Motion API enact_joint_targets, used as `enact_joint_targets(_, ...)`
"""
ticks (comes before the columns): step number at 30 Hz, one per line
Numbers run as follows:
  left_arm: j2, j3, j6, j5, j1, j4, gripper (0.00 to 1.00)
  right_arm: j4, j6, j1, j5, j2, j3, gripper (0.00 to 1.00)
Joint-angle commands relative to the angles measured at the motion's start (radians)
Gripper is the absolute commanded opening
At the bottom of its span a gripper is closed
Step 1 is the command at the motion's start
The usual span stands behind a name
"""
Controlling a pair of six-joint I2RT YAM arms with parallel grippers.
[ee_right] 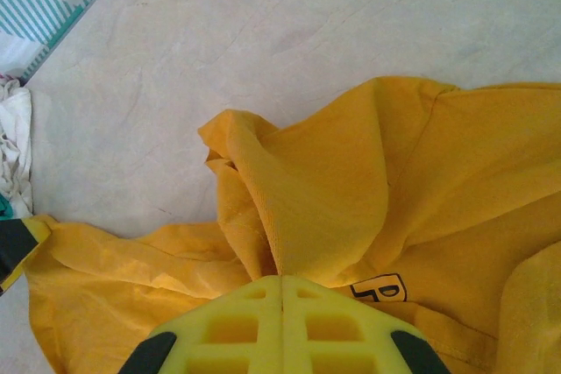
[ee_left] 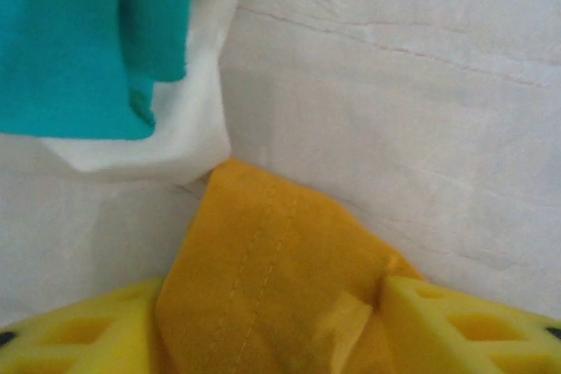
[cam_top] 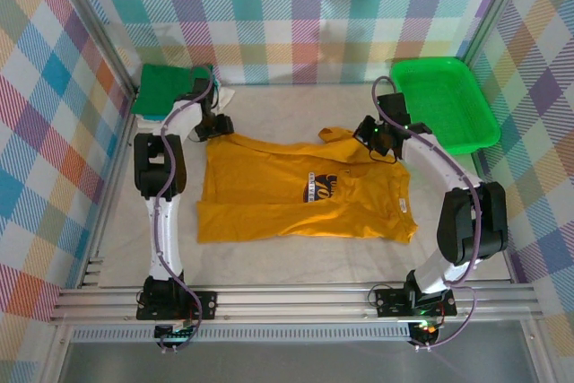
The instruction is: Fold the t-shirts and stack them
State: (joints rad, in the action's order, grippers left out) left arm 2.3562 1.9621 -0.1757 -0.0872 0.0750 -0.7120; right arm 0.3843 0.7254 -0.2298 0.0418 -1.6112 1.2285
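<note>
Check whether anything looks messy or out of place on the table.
The mustard-yellow cloth t-shirt is not lying flat. Its far edge is bunched into a raised, wrinkled ridge where the right tool pinches it, so the fold looks uneven there. Nothing looks spilled or damaged.

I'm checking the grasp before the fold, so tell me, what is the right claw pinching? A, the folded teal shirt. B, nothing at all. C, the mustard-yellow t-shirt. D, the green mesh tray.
C: in the right wrist view the right claw has its jaws pressed together on a bunched ridge of the mustard-yellow t-shirt.
</note>
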Motion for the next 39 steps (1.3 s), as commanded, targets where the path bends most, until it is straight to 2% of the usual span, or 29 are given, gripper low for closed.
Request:
enact_joint_targets(1, -0.005, -0.01, 0.001, -0.068, -0.001, 0.04, 0.5, -0.019, -0.004, -0.006, 0.01, -0.026, 0.002, 0.0)
enact_joint_targets(4, -0.022, -0.015, 0.018, -0.039, 0.0, 0.045, 0.33, -0.019, -0.001, -0.006, 0.003, -0.024, 0.001, 0.0)
enact_joint_targets(10, -0.056, 0.021, 0.059, -0.003, -0.001, 0.028, 0.12, 0.013, -0.022, -0.006, -0.033, -0.022, 0.052, 0.0)
enact_joint_targets(15, -0.11, 0.013, 0.085, 0.01, -0.001, 0.041, 0.1, 0.035, -0.048, -0.003, -0.062, -0.013, 0.119, 0.0)
enact_joint_targets(18, -0.178, -0.057, 0.099, 0.015, 0.002, 0.09, 0.09, 0.061, -0.058, -0.003, -0.079, -0.001, 0.152, 0.0)
enact_joint_targets(24, -0.41, -0.39, 0.128, 0.065, 0.019, 0.313, 0.09, 0.1, -0.018, -0.003, -0.077, 0.065, 0.085, 0.0)
enact_joint_targets(29, -0.601, -0.69, 0.149, 0.149, 0.081, 0.471, 0.09, 0.099, 0.047, -0.008, -0.06, 0.167, -0.073, 0.0)
enact_joint_targets(34, -0.697, -0.897, 0.12, 0.263, 0.144, 0.49, 0.11, 0.073, 0.076, -0.028, -0.021, 0.246, -0.238, 0.0)
enact_joint_targets(35, -0.702, -0.925, 0.104, 0.278, 0.15, 0.481, 0.12, 0.053, 0.082, -0.035, -0.01, 0.253, -0.28, 0.0)
enact_joint_targets(37, -0.703, -0.943, 0.082, 0.301, 0.154, 0.453, 0.2, 0.027, 0.093, -0.045, 0.006, 0.258, -0.352, 0.11)
enact_joint_targets(38, -0.702, -0.937, 0.076, 0.33, 0.158, 0.404, 0.27, 0.015, 0.094, -0.046, 0.022, 0.256, -0.38, 0.12)
enact_joint_targets(39, -0.706, -0.939, 0.069, 0.358, 0.16, 0.393, 0.28, 0.018, 0.098, -0.045, 0.023, 0.255, -0.393, 0.13)
